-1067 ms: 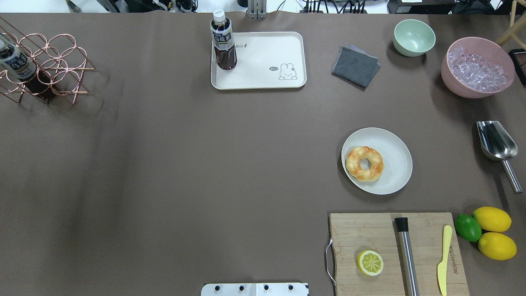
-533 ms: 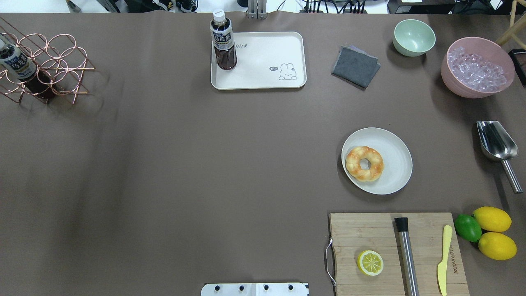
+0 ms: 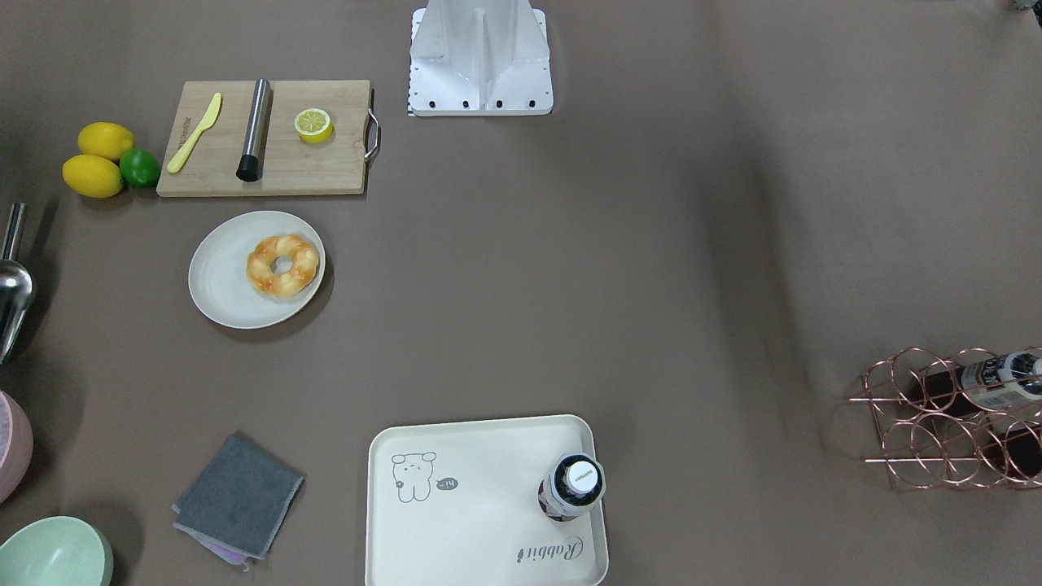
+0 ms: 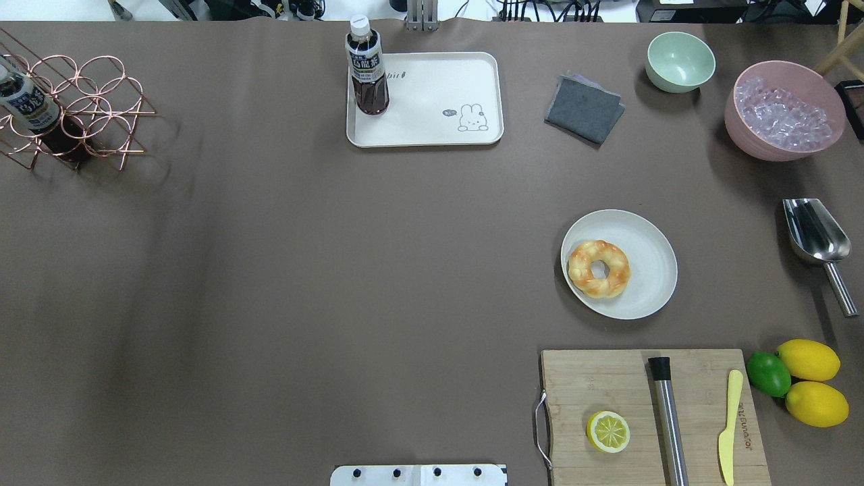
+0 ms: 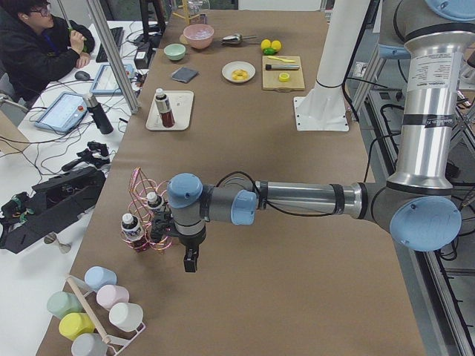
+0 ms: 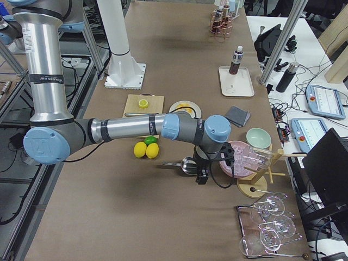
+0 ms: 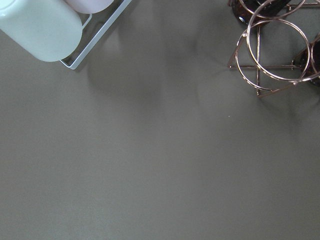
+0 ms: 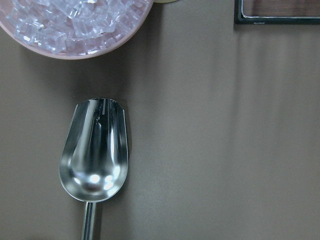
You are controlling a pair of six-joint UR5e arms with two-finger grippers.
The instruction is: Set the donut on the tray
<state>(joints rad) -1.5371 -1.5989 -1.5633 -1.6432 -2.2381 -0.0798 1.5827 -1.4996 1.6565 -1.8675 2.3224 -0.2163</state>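
Note:
The donut (image 4: 615, 283) is a golden twisted ring lying on the left part of a round off-white plate (image 4: 649, 264), right of the table's middle; it also shows in the front-facing view (image 3: 262, 273). The cream tray (image 4: 432, 101) sits at the far edge, with a dark drink bottle (image 4: 366, 67) standing in its left corner. My left gripper (image 5: 191, 261) hangs over bare table beside the copper rack, far from the donut. My right gripper (image 6: 202, 178) hangs near the metal scoop at the table's right end. I cannot tell whether either one is open or shut.
A copper wire rack (image 4: 74, 111) with bottles stands far left. A grey cloth (image 4: 584, 109), green bowl (image 4: 680, 61) and pink bowl of ice (image 4: 783, 111) are far right. A scoop (image 4: 817, 239), lemons (image 4: 810, 381) and a cutting board (image 4: 648, 415) with a lemon half (image 4: 608, 432) lie near right.

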